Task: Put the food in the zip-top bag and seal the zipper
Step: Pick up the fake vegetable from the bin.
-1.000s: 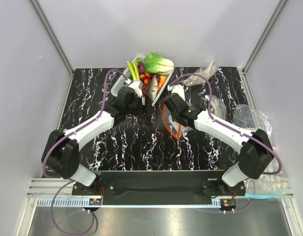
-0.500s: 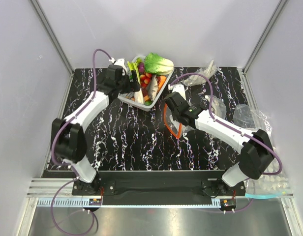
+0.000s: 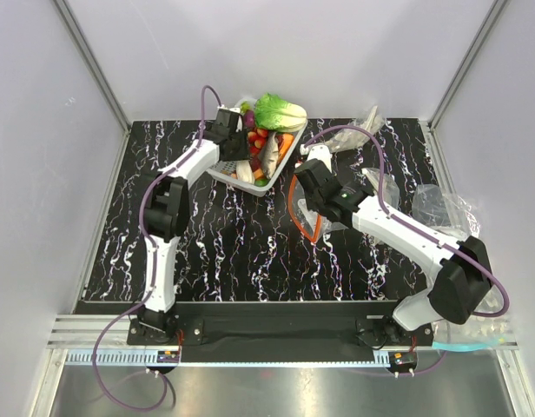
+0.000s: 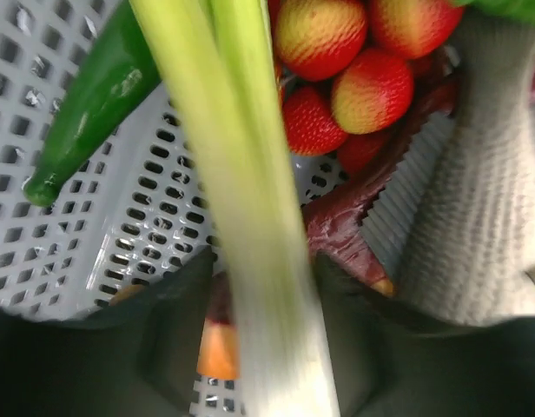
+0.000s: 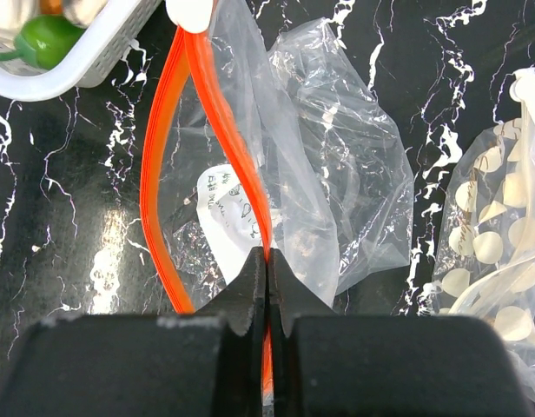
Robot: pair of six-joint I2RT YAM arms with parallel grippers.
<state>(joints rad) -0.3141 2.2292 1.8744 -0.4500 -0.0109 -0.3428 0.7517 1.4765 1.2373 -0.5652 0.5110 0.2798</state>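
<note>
In the left wrist view the long leek [image 4: 241,174] runs down between my left gripper's [image 4: 263,256] fingertips, which are closing on its pale stalk; the gripper is not yet shut on it. It lies in the white basket [image 4: 94,217] beside a green piece [image 4: 85,104], a grey fish and red round pieces [image 4: 337,52]. From above, the left gripper [image 3: 233,130] reaches into the basket's [image 3: 228,174] far left. My right gripper [image 5: 267,261] is shut on the red-orange zipper [image 5: 224,113] of the zip-top bag [image 5: 337,156], whose mouth gapes in a loop towards the basket.
A leafy cabbage [image 3: 279,111] tops the basket's far end. Wrinkly clear bags lie to the right [image 3: 441,208] and at the back [image 3: 363,126]; one bag [image 5: 493,243] is printed with pale round dots. Grey walls close in the black marbled table [image 3: 207,252].
My left arm swung from the basket's near edge down to the basket's far left, and its jaws are closing from wide open onto the leek. The right gripper kept its hold on the zipper, shifting slightly.
</note>
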